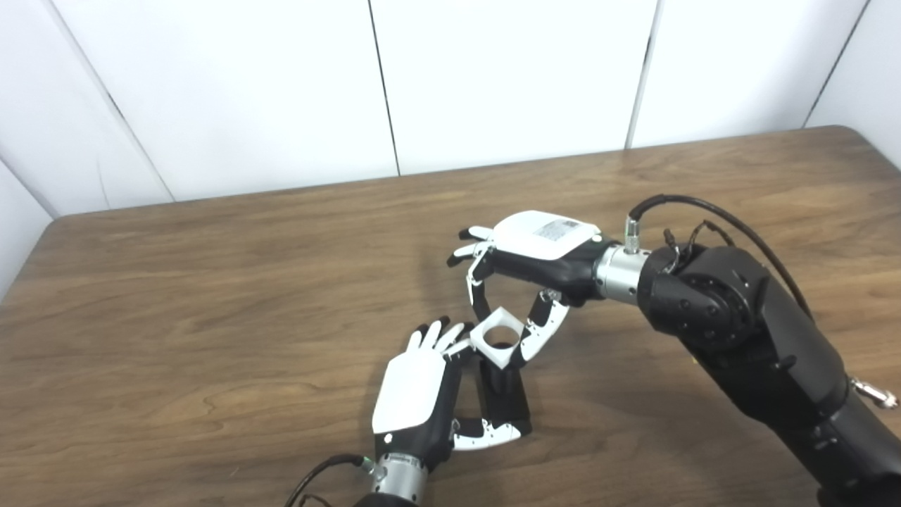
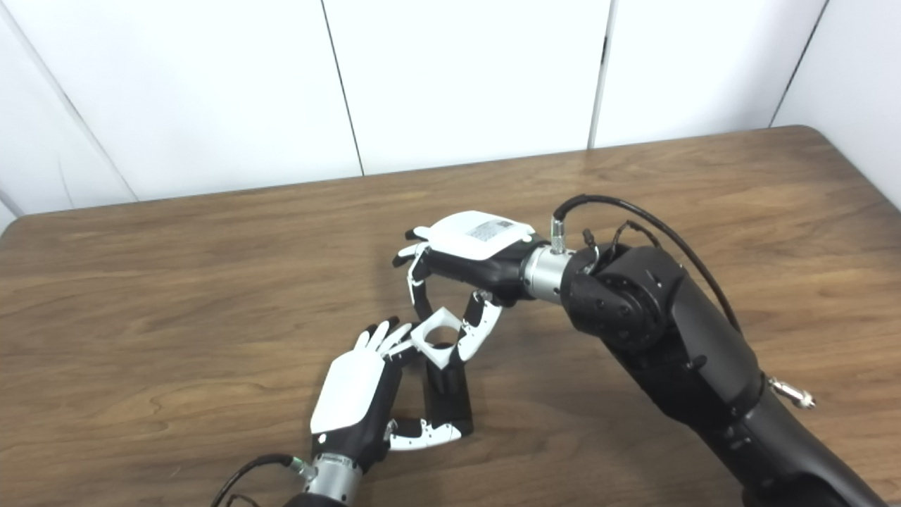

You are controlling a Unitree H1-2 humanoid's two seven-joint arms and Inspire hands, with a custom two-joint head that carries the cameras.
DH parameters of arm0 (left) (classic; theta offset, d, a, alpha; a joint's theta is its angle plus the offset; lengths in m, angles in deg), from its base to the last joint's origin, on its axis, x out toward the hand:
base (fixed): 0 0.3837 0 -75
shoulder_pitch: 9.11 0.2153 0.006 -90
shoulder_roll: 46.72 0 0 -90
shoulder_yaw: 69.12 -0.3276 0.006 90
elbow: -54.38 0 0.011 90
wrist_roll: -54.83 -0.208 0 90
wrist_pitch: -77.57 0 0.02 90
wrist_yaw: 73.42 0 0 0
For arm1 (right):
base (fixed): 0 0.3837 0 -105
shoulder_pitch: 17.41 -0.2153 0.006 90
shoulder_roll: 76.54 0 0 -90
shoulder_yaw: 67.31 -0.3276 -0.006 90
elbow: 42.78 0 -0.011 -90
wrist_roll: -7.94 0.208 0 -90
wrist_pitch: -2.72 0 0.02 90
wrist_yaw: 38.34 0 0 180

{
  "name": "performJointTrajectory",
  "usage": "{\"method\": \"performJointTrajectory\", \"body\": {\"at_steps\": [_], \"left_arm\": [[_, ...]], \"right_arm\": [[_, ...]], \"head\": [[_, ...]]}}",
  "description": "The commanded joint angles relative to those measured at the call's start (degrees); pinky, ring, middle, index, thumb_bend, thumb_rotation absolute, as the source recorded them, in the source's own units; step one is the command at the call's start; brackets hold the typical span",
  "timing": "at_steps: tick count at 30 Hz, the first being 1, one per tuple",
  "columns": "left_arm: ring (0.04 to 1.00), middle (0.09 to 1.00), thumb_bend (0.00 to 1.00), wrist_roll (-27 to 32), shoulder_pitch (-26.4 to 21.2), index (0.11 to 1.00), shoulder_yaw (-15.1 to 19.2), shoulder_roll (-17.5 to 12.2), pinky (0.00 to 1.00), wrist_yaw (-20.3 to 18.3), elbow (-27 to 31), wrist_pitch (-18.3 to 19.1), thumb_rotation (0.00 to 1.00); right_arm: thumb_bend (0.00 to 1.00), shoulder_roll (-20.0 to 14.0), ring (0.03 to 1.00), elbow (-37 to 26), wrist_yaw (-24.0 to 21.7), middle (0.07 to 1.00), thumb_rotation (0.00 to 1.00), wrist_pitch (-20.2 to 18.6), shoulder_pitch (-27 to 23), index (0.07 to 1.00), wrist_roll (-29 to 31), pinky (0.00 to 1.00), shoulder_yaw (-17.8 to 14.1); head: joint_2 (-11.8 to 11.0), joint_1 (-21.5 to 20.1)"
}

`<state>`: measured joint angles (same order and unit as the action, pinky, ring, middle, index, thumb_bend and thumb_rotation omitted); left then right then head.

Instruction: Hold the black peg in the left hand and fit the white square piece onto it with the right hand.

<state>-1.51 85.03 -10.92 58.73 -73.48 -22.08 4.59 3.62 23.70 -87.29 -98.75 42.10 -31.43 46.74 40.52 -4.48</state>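
Gripping the black peg (image 1: 504, 394) between fingers and thumb, the left hand (image 1: 415, 394) holds it upright on the wooden table (image 1: 211, 317), its fingertips just touching the white square piece (image 1: 497, 337). That piece sits at the peg's top, pinched between the thumb and fingers (image 1: 481, 299) of the right hand (image 1: 535, 253) reaching from above.

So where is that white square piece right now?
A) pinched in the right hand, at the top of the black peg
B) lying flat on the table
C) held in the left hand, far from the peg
A: the right hand pinches the white square piece at the top of the black peg, which the left hand holds.
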Motion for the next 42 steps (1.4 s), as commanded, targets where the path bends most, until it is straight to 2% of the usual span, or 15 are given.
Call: {"method": "performJointTrajectory", "body": {"at_steps": [1, 12, 42], "left_arm": [[0.978, 0.906, 0.75, -0.9, 0.3, 0.648, -1.0, 1.1, 1.00, 0.1, -2.2, -0.2, 0.31], [0.980, 0.905, 0.76, -0.3, 0.4, 0.647, -0.8, 1.3, 1.00, 0.4, -2.2, -0.5, 0.29], [0.983, 0.912, 0.75, -0.5, -0.4, 0.651, 0.0, 1.1, 1.00, -1.0, -1.6, 0.6, 0.31]], "right_arm": [[0.52, 0.5, 1.000, 0.1, 2.3, 0.912, 0.16, 1.7, -1.5, 0.491, 0.4, 0.94, -0.6], [0.52, 0.6, 1.000, 1.7, 3.7, 0.918, 0.16, 3.0, -0.4, 0.492, 0.7, 0.94, -0.4], [0.52, -0.4, 1.000, -0.6, 1.9, 0.916, 0.15, 2.4, 0.8, 0.491, 0.8, 0.95, 0.1]], "head": [[0.1, -0.1], [0.0, 0.1], [1.7, -0.1]]}}
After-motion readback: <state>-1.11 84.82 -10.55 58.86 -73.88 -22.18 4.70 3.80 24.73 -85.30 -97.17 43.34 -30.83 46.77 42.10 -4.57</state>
